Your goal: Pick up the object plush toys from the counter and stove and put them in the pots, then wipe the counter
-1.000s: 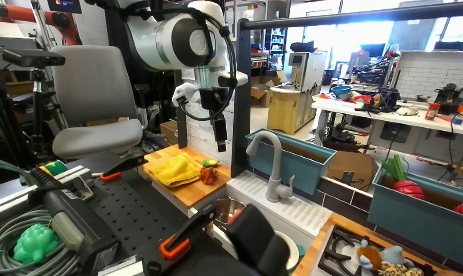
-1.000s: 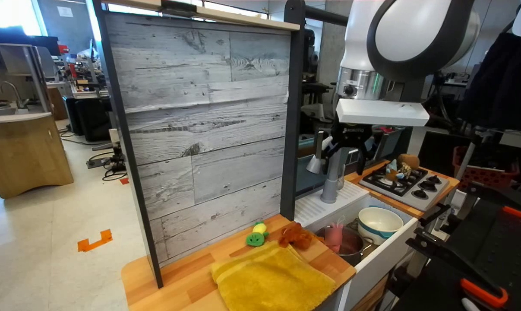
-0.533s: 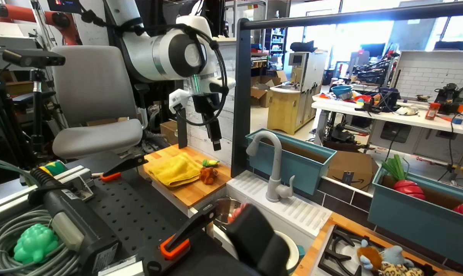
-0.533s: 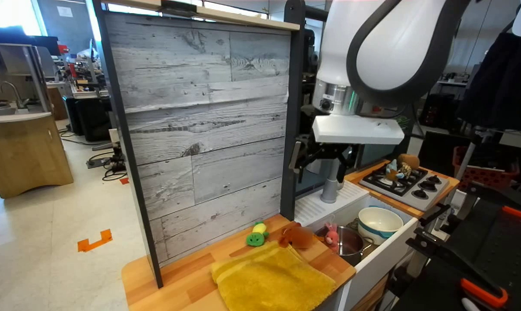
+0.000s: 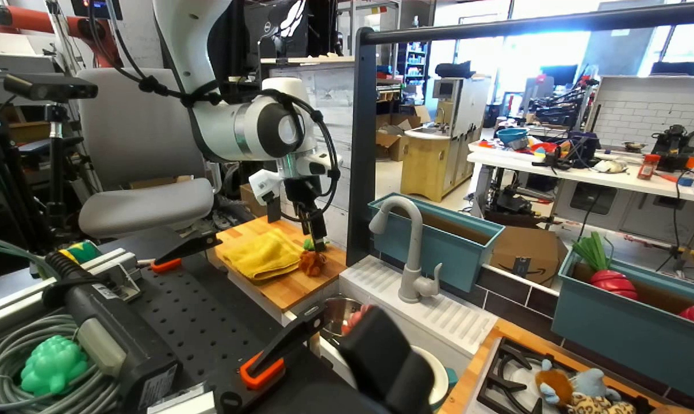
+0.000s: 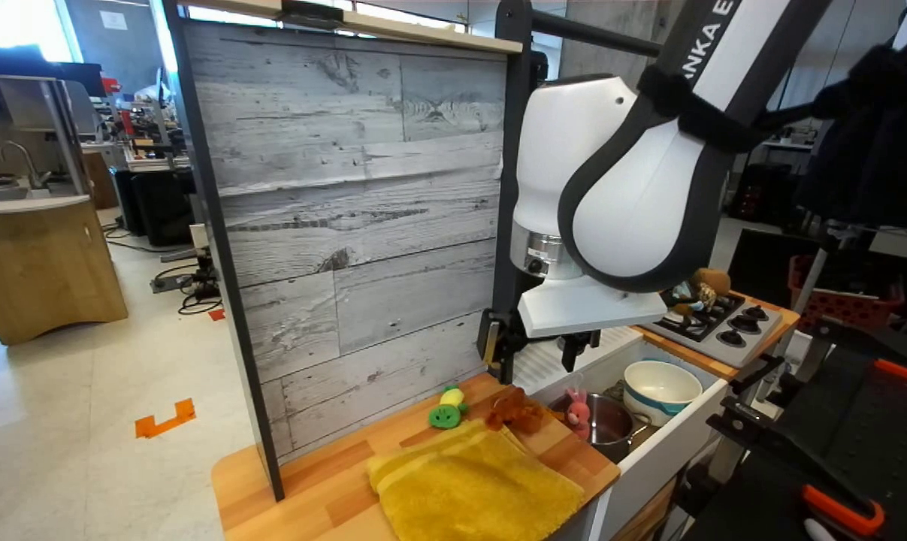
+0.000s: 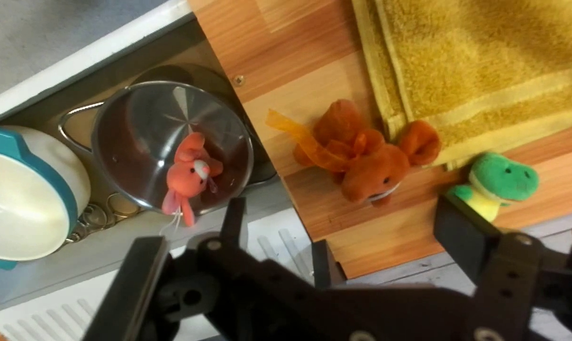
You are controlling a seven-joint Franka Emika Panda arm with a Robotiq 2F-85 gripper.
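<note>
My gripper point(image 7: 347, 222) is open and empty, pointing down above the wooden counter point(image 6: 333, 500). An orange plush point(image 7: 376, 173) with an orange ribbon lies on the counter, ahead of the fingers in the wrist view. A green and yellow plush point(image 7: 501, 177) lies near one fingertip in that view. In an exterior view the gripper point(image 6: 537, 364) hangs above the orange plush point(image 6: 515, 412). A pink plush point(image 7: 188, 177) is inside the steel pot point(image 7: 139, 132). A white pot with teal rim point(image 7: 25, 208) stands beside it. A yellow towel point(image 6: 476, 481) lies folded. Several plush toys point(image 5: 553, 386) sit on the stove point(image 6: 731, 330).
A grey wood-look panel point(image 6: 363, 188) and dark post point(image 5: 363, 149) stand close behind the gripper. A grey faucet point(image 5: 413, 247) rises from the white drainboard point(image 5: 450, 316). Teal planters point(image 5: 438, 238) hang behind the sink. Black clamps with orange pads point(image 5: 263, 372) are nearby.
The arm has lowered toward the counter, moving from the faucet side to above the orange plush. The gripper stays open. The pink plush has shifted in the steel pot; the other toys, towel and pots have not moved.
</note>
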